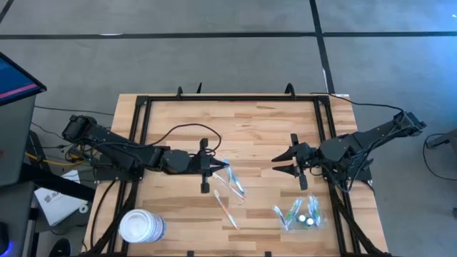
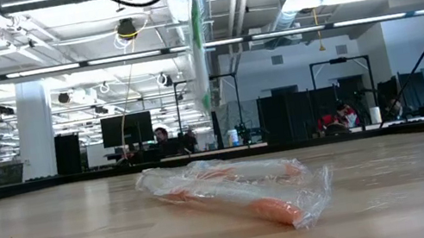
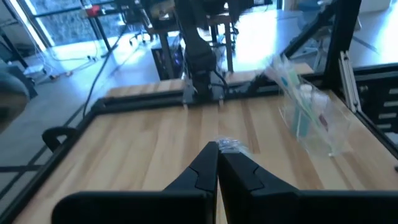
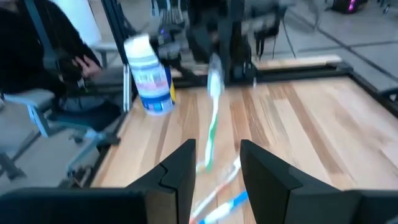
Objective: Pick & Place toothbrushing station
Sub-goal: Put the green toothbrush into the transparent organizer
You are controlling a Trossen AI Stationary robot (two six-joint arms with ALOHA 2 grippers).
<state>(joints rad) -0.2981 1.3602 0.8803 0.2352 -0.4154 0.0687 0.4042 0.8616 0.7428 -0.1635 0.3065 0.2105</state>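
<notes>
My left claw pinched on a wrapped brush; right claw parted, empty, holder near table edge.

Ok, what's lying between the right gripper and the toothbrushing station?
Nothing: in the high view, only bare wooden table separates the open right gripper from the toothbrushing station.

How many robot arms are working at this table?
2. The left arm reaches over the table from its left side, the right arm from its right. None hidden.
</notes>
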